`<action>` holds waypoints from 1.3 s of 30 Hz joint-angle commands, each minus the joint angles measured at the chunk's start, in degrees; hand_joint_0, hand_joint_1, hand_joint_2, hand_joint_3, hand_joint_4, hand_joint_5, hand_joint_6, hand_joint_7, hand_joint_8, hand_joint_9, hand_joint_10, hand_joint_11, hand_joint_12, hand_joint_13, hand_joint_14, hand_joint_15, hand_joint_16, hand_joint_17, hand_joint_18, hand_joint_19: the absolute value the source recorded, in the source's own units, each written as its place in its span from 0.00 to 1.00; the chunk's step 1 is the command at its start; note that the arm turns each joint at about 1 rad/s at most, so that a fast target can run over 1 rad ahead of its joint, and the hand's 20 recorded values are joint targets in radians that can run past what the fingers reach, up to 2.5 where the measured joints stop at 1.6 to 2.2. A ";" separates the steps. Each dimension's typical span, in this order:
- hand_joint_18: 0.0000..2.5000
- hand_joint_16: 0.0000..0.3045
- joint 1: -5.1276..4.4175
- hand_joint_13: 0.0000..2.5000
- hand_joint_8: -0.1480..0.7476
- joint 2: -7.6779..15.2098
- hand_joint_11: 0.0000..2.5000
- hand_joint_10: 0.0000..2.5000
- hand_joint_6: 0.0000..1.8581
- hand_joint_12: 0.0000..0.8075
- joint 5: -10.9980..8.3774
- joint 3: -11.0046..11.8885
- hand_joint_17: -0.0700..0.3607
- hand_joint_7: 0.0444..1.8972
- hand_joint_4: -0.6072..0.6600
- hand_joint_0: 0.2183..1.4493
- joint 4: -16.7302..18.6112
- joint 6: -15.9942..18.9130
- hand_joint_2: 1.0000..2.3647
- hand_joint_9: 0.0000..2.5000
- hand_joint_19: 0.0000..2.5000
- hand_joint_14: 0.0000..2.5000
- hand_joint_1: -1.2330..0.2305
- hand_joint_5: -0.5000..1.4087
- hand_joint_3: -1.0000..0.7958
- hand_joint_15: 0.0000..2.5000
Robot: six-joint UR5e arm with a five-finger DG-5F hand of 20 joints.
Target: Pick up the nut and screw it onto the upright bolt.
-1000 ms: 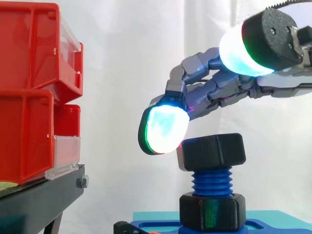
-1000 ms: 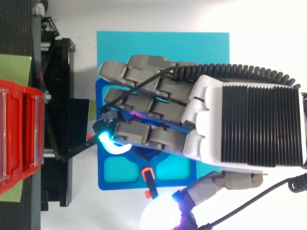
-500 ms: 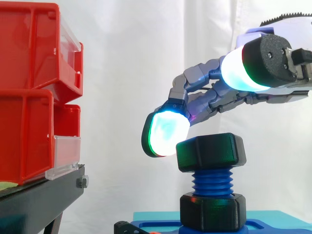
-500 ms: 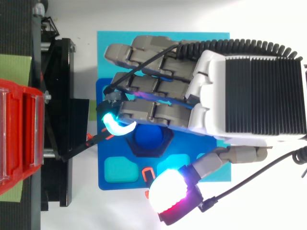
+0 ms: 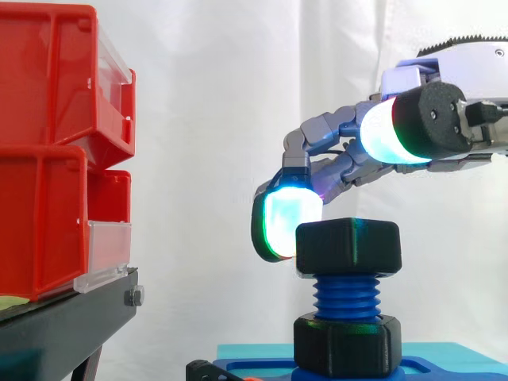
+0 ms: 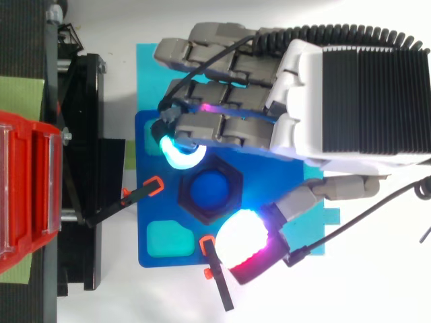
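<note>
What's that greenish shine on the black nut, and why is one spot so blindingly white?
Side view: the hand's glowing fingertip beside the nut tints its top cyan-green. Top view: the thumb pad glares white, spilling light over the blue base.

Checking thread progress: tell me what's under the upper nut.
Bare blue bolt threads, then a second black nut on the blue base. Threads inside the upper nut are covered.

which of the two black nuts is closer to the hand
The upper nut, at the top of the bolt, right beside the hand; the lower nut sits at the bolt's base.
</note>
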State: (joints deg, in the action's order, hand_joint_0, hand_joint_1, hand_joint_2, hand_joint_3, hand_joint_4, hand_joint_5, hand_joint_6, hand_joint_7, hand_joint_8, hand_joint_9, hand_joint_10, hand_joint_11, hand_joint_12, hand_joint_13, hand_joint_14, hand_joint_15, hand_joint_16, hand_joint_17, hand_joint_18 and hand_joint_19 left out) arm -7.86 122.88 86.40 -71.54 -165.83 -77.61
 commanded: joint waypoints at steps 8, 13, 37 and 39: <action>0.15 0.09 1.70 0.24 0.52 -0.01 0.00 0.00 0.28 0.33 2.81 0.00 0.30 0.73 0.70 0.24 -0.20 -0.26 0.00 0.30 0.00 0.00 0.66 0.24 0.28 0.00; 0.16 0.08 2.41 0.27 0.52 -0.01 0.00 0.00 0.28 0.30 3.87 0.00 0.28 0.75 0.68 0.25 -0.20 -0.26 0.00 0.36 0.00 0.00 0.68 0.26 0.28 0.00; 0.16 0.09 2.58 0.27 0.48 -0.01 0.00 0.00 0.27 0.32 6.94 5.10 0.30 0.40 0.65 0.24 -2.40 -0.09 0.00 0.34 0.00 0.00 0.78 0.19 0.28 0.00; 0.16 0.09 2.32 0.26 0.47 -0.01 0.00 0.00 0.27 0.33 7.03 5.10 0.31 0.38 0.65 0.24 -2.22 -0.09 0.00 0.33 0.00 0.00 0.78 0.19 0.28 0.00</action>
State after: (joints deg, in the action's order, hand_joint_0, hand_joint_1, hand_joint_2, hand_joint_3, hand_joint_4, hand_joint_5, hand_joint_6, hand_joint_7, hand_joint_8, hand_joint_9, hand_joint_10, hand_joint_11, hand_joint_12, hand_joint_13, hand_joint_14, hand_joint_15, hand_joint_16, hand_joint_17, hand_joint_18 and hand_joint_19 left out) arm -5.34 122.87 93.23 -66.95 -167.93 -77.70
